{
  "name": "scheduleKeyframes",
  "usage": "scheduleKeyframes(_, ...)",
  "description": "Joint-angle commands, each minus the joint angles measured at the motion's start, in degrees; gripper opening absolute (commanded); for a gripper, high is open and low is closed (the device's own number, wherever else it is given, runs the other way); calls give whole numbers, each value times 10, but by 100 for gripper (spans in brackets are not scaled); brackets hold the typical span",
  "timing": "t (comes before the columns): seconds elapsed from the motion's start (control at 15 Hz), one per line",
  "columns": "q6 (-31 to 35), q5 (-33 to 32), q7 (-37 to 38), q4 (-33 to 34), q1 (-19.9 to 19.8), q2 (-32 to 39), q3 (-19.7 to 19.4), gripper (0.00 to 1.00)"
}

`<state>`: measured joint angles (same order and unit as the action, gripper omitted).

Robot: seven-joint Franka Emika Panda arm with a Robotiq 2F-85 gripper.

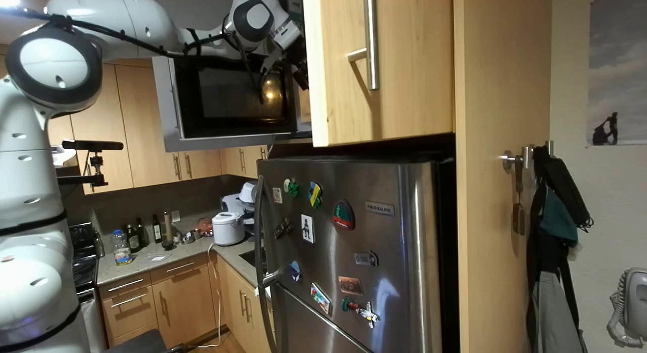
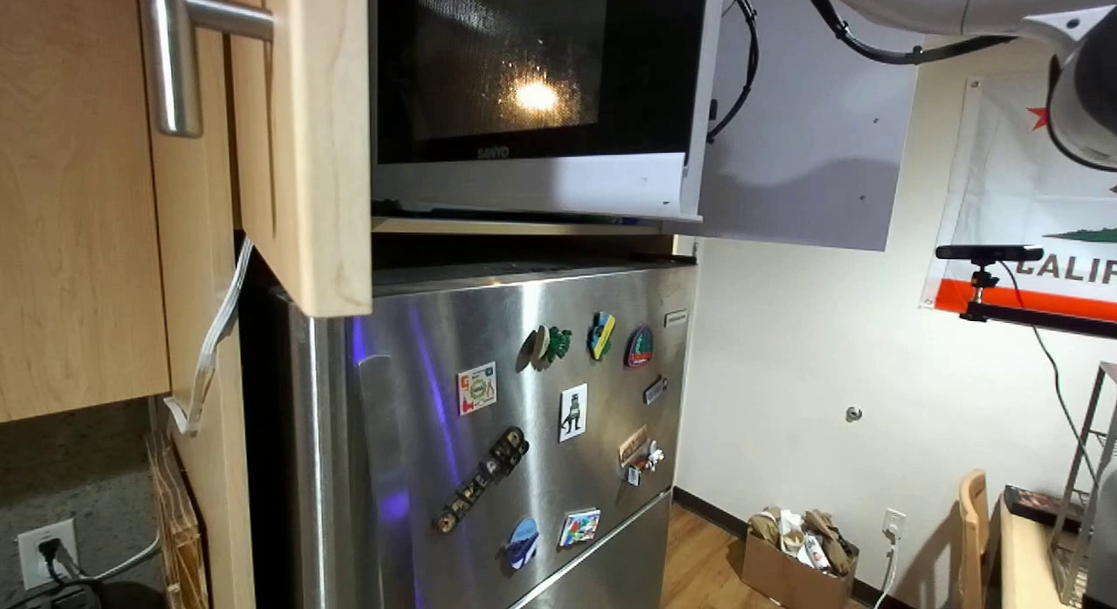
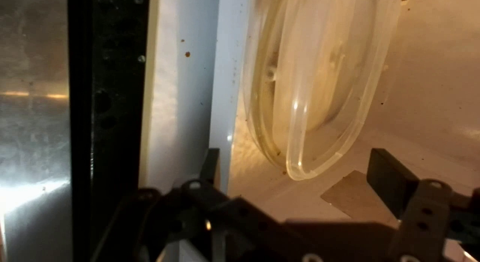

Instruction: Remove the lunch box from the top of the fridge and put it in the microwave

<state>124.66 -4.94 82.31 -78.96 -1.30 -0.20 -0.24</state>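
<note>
Clear plastic lunch box [image 3: 318, 85] seemingly inside microwave [image 2: 524, 129]: likely light, slick; pinch rim [image 3: 365, 97]. Tool [image 3: 295, 158] wide, holding nothing.

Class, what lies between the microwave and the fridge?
In an exterior view, a pale wooden ledge and a dark gap separate the microwave from the fridge.

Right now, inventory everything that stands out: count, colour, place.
Tall steel fridge: one, grey, both exterior views
Small decorative magnets: many, multicoloured, on fridge
Boxy glass-fronted microwave: one, black and silver, above fridge
Rounded plastic lunch box: one, clear, in microwave
Flat wooden cabinets: several, tan, both exterior views
Round lidded appliance: one, white, on counter
Corded telephone: one, grey, on wall
Open cardboard box: one, brown, on floor
Jointed robot arm: one, white, near microwave
Flat fingers: two, black, apart, wrist view
</note>
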Motion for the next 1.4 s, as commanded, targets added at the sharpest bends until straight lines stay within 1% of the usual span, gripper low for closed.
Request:
scheduleKeyframes(0.0, -2, -21, -11, -112, 0, -70, 1, 100)
scheduleKeyframes(0.2, 0, -30, -23, -196, 3, -120, 2, 100)
scheduleKeyframes(0.33, -1, -36, -38, -245, -3, -151, 11, 100)
scheduleKeyframes(0.47, -3, -40, -49, -285, -6, -182, 18, 100)
scheduleKeyframes(0.67, -19, -29, -81, -340, -7, -232, 22, 100)
scheduleKeyframes(1.07, -61, -57, -199, -429, -23, -312, 26, 100)
scheduleKeyframes(1.33, -94, -73, -303, -458, -37, -341, 19, 100)
